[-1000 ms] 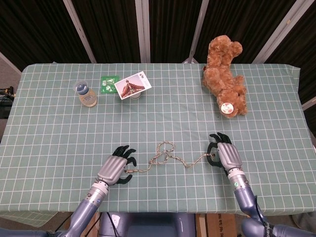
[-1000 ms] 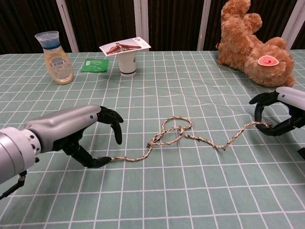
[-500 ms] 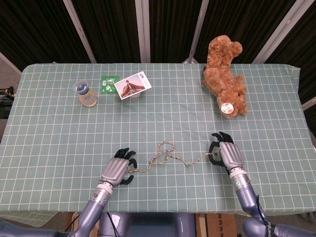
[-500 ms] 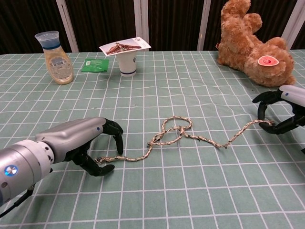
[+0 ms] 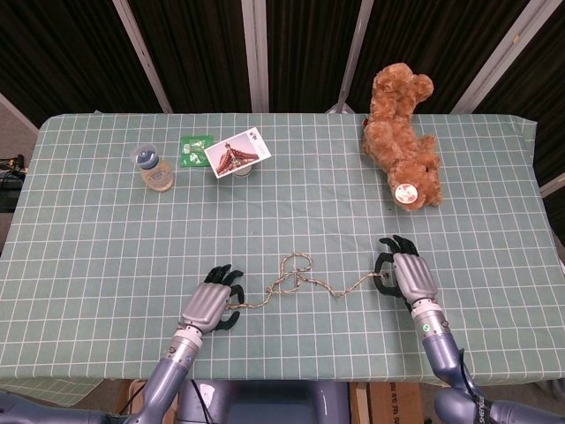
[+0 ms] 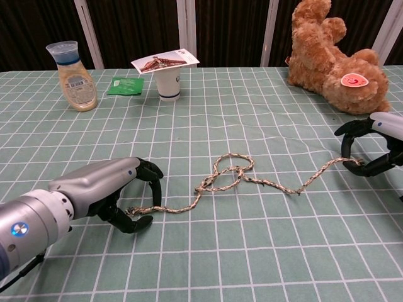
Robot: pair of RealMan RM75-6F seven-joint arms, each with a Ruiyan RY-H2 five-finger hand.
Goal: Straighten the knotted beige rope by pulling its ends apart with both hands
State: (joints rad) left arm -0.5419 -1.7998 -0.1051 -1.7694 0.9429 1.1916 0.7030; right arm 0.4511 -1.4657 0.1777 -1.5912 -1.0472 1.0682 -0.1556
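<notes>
The rope (image 6: 245, 179) lies on the near middle of the table (image 5: 106, 230), a loose knot (image 6: 230, 171) at its centre and slack running out to both sides. The left hand's thumb and curled fingers are still open around the rope's left end, low on the cloth. The right hand (image 6: 378, 145) pinches the right end, at the near right. Far right lies a teddy bear (image 5: 402, 132); far left stand a bottle (image 5: 154, 170) and a cup (image 6: 169, 85) with a card (image 6: 165, 61) on top.
</notes>
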